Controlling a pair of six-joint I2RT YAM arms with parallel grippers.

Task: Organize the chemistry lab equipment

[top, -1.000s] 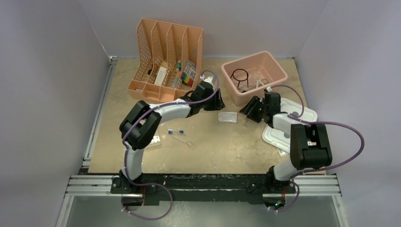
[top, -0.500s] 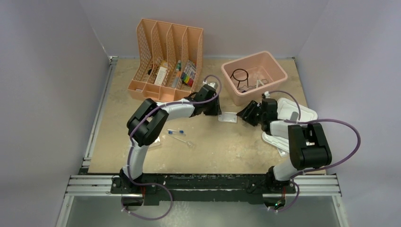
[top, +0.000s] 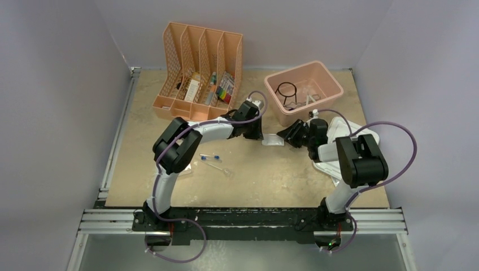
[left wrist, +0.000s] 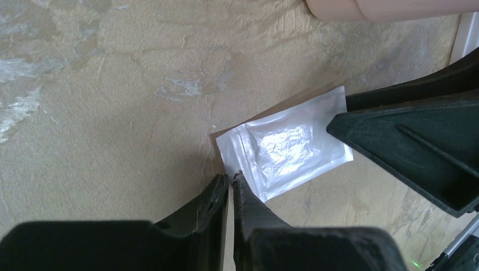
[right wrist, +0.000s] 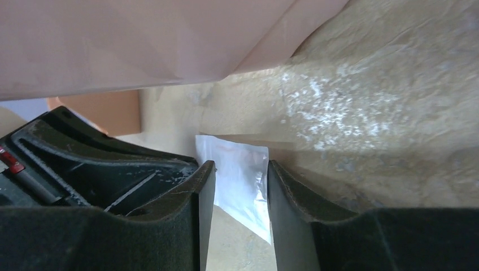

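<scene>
From above, the left pincer (top: 261,137) and the right pincer (top: 289,137) face each other low over the bench (top: 265,180). A small clear packet (top: 273,140) lies flat between them, just in front of the pink tub (top: 333,84). A black wire ring (top: 286,90) stands inside the tub. The white lid (top: 367,135) lies under the right arm. The peach file organizer (top: 186,62) stands at the back left, well apart from the packet. A blue-capped tube (top: 210,157) lies on the bench near the left arm's elbow, with a clear piece just beside it that is too small to identify.

In the left wrist view, the left pincer (left wrist: 231,179) has its tips pressed together right at the near edge of the packet (left wrist: 285,149). Whether any film is caught between them I cannot tell. The right pincer's dark fingers come in from the right at the packet's far end.

In the right wrist view, the right pincer (right wrist: 240,169) has its fingers apart, with the packet (right wrist: 243,192) on the bench showing in the gap between them. The tub's wall (right wrist: 141,39) fills the top of the view.
</scene>
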